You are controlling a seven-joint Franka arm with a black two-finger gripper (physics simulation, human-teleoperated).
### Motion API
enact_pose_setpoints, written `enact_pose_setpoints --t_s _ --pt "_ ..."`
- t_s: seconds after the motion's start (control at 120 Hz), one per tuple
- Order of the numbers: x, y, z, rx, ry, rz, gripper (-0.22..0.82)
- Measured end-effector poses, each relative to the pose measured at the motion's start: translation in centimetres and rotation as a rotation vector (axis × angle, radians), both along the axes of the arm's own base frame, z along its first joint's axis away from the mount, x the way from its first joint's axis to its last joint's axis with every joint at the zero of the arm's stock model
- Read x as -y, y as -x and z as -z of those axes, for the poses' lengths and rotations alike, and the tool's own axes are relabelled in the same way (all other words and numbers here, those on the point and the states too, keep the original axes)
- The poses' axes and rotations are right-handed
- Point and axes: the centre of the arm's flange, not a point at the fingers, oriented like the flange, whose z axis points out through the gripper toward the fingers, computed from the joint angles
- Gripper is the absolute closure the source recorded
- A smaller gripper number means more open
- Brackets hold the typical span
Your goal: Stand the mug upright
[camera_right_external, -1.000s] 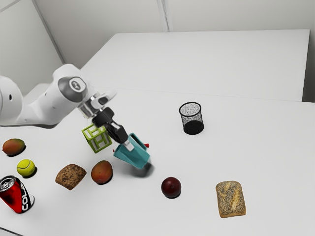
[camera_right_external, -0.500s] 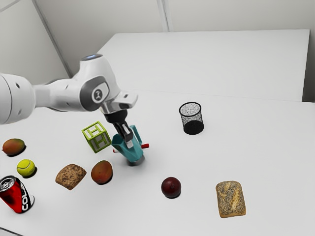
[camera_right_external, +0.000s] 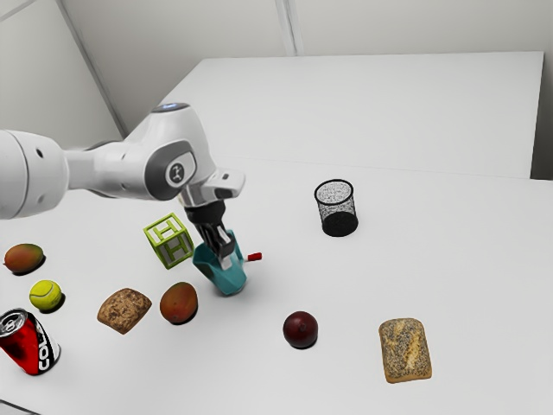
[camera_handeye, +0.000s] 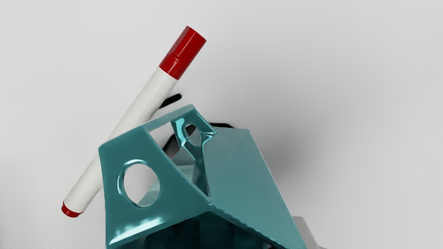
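So the teal mug (camera_right_external: 228,280) is on the tabletop side of the gripper (camera_right_external: 225,258), base down and mouth up, but leaning a bit, with its rim toward the exterior view's left. The gripper comes down from above and its lower end is right at the mug's upper part, overlapping it in the exterior view. Honestly can't tell if it's spread, pressed together or pinching the mug wall.

Right by the mug there's a white marker with red ends (camera_handeye: 140,100), lying on the table (camera_right_external: 449,259) and running partly behind the mug in both views.

Further out, the green lettered cube (camera_right_external: 169,241) and a mango (camera_right_external: 179,303) are near it toward the exterior view's left, then a brown bread roll (camera_right_external: 124,309), a tennis ball (camera_right_external: 46,296), another mango (camera_right_external: 23,258) and a red cola can (camera_right_external: 28,341). Toward the exterior view's right: a dark red fruit (camera_right_external: 301,329), a black mesh cup (camera_right_external: 337,207) and a seeded loaf (camera_right_external: 405,350).
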Motion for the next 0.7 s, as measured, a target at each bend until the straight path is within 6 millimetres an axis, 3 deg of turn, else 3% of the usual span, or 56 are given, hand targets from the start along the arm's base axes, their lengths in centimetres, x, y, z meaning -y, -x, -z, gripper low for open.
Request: enact_pose_setpoints --t_s 0.158,0.375,0.517,0.7 --pt "0.7 0.0 0.3 -0.01 -0.003 -0.007 0.78" --pt "0.8 0.0 -1.1 0.012 -0.002 -0.022 0.33" --pt "1.2 0.0 -5.0 0.074 -0.009 -0.022 0.17" --pt "2.3 -0.8 -10.7 0.143 -0.007 -0.011 0.07"
